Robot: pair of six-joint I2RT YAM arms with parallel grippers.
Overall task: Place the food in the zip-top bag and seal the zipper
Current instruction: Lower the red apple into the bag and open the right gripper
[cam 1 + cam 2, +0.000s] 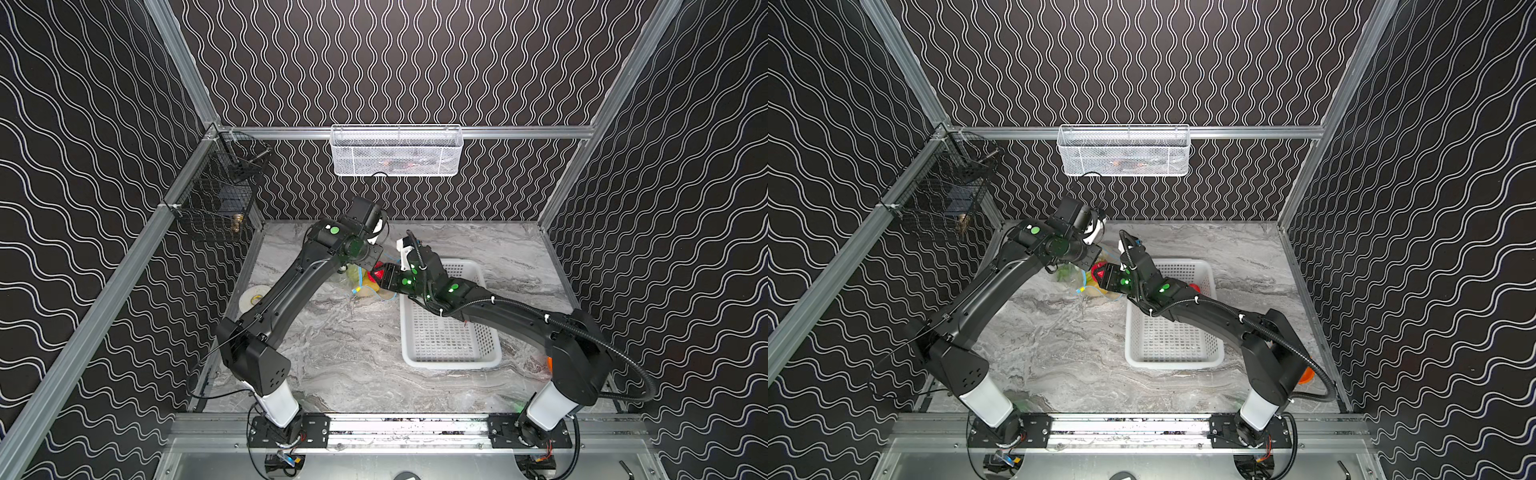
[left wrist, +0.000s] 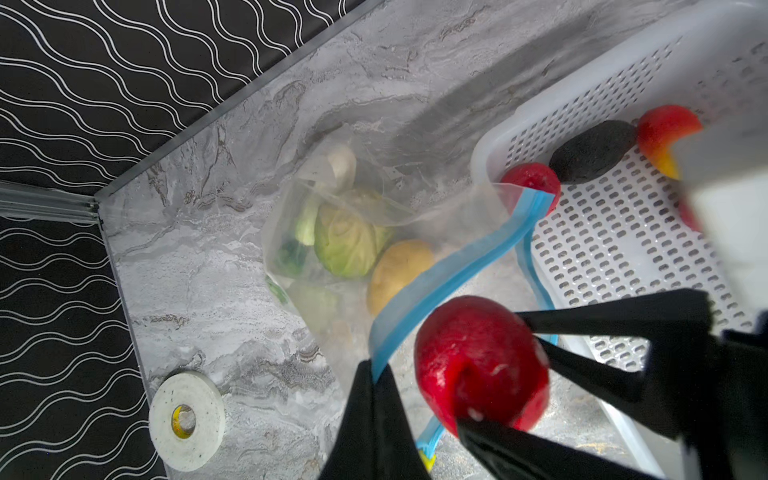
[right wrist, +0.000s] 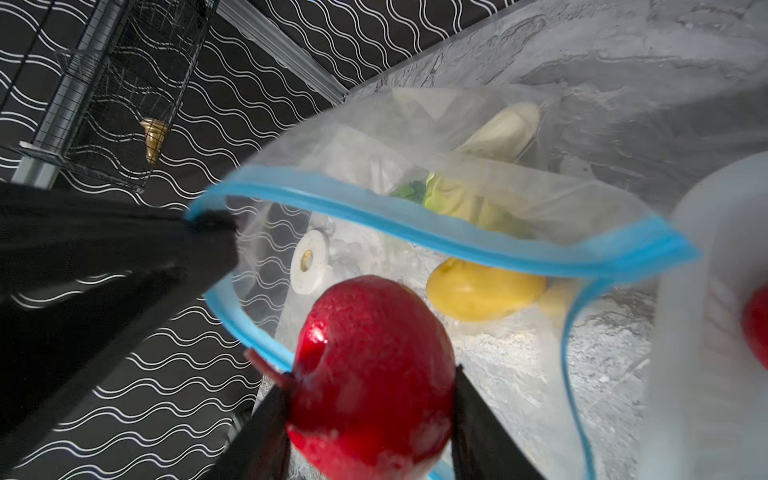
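1. Zip-top bag [image 2: 353, 199]: held up by the left claw toward the far middle, just left of the white basket [image 1: 453, 361], body trailing left, mouth turned right toward the basket.
2. Zipper [image 3: 415, 226]: upper lip lifted clear of the lower one, leaving a wide gap. Long axis apparently far to near, though in both top views the arms hide most of it.
3. Left claw [image 2: 376, 370]: clenched on the upper blue strip near one end, holding the mouth up and apart.
4. Right claw [image 3: 372, 415]: about half spread and clamped on a red fruit [image 3: 374, 365], one finger on each side, poised at the threshold of the mouth, on its right.
5. Deciding relation: opening straight ahead of the fruit, leftward. Already inside, a cabbage [image 2: 349, 241] and a yellow piece [image 3: 482, 291], both deeper in, with room left near the lip. Nearer arm for the drop: the right. The left is tied up as holder.
6. Judged next: carry the fruit left past the blue lip, then let go. Risk of snagging the lower lip, which sags toward the surface.
7. Waiting in the basket: a second red fruit [image 2: 534, 183], a dark item [image 2: 590, 151], a red-and-yellow piece [image 2: 665, 129]. Sealing not yet due.
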